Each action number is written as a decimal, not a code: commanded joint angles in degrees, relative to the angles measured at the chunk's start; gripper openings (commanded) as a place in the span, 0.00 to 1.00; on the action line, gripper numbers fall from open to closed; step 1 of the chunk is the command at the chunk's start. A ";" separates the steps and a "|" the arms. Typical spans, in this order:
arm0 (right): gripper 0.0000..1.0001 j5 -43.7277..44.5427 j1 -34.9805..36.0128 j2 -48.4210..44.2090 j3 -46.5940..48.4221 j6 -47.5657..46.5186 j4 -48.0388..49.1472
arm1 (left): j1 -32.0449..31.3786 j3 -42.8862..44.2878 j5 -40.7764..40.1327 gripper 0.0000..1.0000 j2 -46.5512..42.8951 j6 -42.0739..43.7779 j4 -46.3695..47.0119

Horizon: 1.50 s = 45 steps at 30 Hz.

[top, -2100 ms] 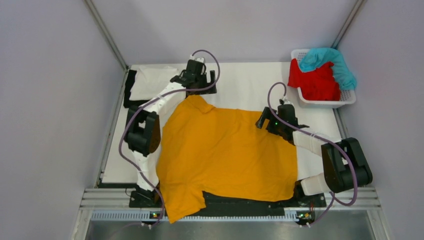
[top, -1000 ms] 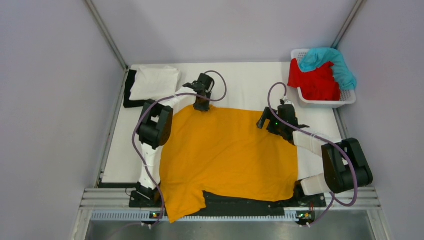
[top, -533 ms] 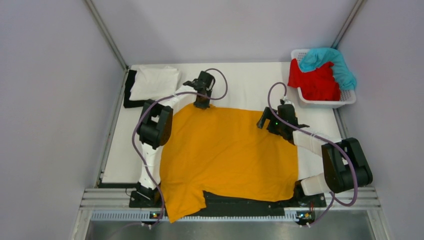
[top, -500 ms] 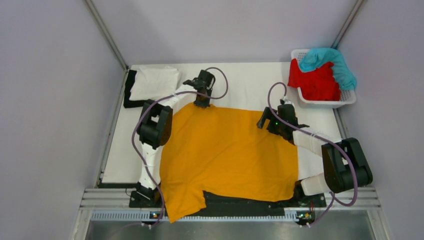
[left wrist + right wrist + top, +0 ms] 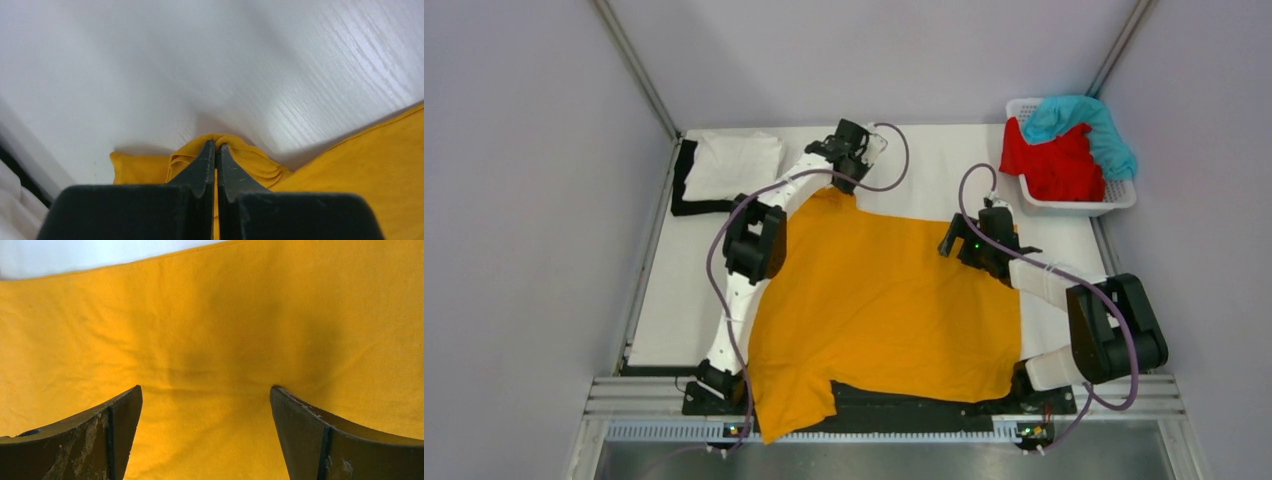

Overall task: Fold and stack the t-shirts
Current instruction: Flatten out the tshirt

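A mustard-orange t-shirt (image 5: 884, 300) lies spread over the middle of the white table (image 5: 924, 165), its near hem hanging over the front edge. My left gripper (image 5: 852, 180) is shut on a bunched fold of that shirt's far left corner (image 5: 235, 150), with cloth puckered round both tips (image 5: 216, 146). My right gripper (image 5: 954, 243) is open, its fingers pressed down on the shirt's far right part (image 5: 210, 340). A folded white t-shirt (image 5: 734, 162) rests on a black one (image 5: 686, 190) at the far left. Red (image 5: 1054, 165) and teal (image 5: 1084, 125) t-shirts fill the basket.
The white slotted basket (image 5: 1114, 203) stands at the far right corner. Grey walls close in the table on both sides and behind. The left arm's elbow (image 5: 754, 245) hangs over the shirt's left edge.
My left gripper closed on the shirt's far left corner and has pulled it toward the far side and to the right. The right arm has stayed put.
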 commanded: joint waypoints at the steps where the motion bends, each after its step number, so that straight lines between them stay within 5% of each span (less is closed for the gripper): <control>1: 0.99 3.53 -0.02 3.29 -1.39 -1.58 -8.92 | -2.75 7.47 -0.18 0.00 4.98 15.22 -3.96; 9: 0.99 3.18 -0.05 3.90 -1.17 -1.71 -9.10 | -6.41 8.16 -9.04 0.00 7.26 21.92 4.52; 11: 0.99 3.11 -0.04 3.88 -1.21 -1.79 -9.05 | -6.32 8.63 -10.32 0.27 6.76 19.51 6.33; 12: 0.99 3.16 -0.02 3.89 -1.13 -1.74 -9.16 | -6.31 8.64 -10.95 0.49 6.10 18.25 7.08; 13: 0.99 3.27 -0.08 3.82 -1.00 -1.78 -9.37 | -6.31 8.60 -11.53 0.86 5.39 17.08 7.51; 14: 0.99 3.33 -0.06 3.72 -0.87 -1.70 -9.56 | -6.35 8.59 -12.42 0.98 4.41 15.50 7.83; 20: 0.99 3.82 -0.07 0.13 1.81 -1.47 -12.07 | -5.55 6.05 -18.89 0.99 -5.87 1.90 9.19; 24: 0.99 5.53 -0.07 -4.28 4.52 -1.34 -15.79 | -3.33 -3.36 -21.63 0.99 -16.42 -14.23 7.82; 28: 0.99 7.28 -0.03 -8.88 4.87 -0.52 -18.79 | 1.19 -19.47 -13.33 0.99 -27.00 -31.02 4.28; 33: 0.99 8.72 -0.11 -9.16 2.73 1.00 -21.84 | 2.76 -39.79 -5.35 0.99 -35.01 -38.83 8.50; 37: 0.99 9.10 -0.25 -4.48 2.90 1.38 -21.53 | 2.92 -45.78 -1.61 0.99 -33.10 -41.25 11.28; 45: 0.99 8.50 -2.60 9.25 9.83 -0.38 -17.68 | 7.28 -36.79 -0.58 0.99 -18.94 -43.32 7.15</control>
